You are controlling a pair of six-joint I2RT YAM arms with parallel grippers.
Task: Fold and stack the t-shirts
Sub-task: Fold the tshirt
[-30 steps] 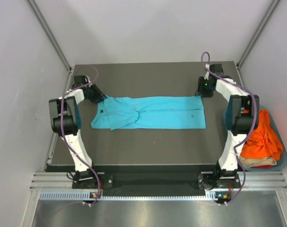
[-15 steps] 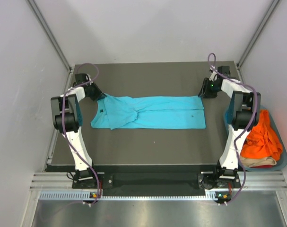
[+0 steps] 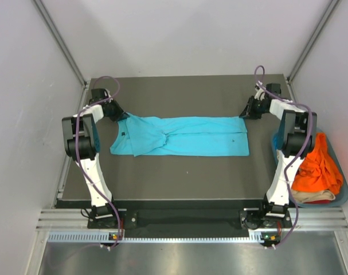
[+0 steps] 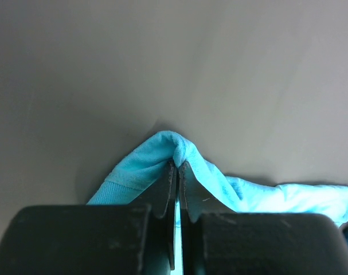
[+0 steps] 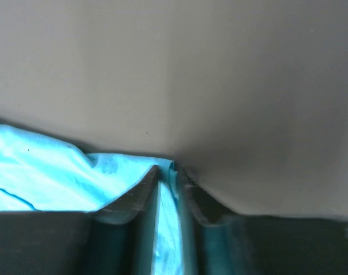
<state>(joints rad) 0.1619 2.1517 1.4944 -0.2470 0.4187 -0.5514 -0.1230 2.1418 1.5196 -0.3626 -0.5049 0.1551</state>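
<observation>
Both arms are stretching up the frame, left gripper (image 3: 123,117) clamping the turquoise t-shirt (image 3: 185,136) at its upper-left corner, right gripper (image 3: 246,113) pinching its upper-right corner.

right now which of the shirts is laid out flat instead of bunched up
The bright turquoise cloth t-shirt: it lies spread flat across the dark table, while the orange shirt and beige shirt sit heaped in the blue-grey plastic basket.

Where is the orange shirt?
From the top camera, the orange shirt lies in the blue basket off the table's right edge, beside the right arm.
</observation>
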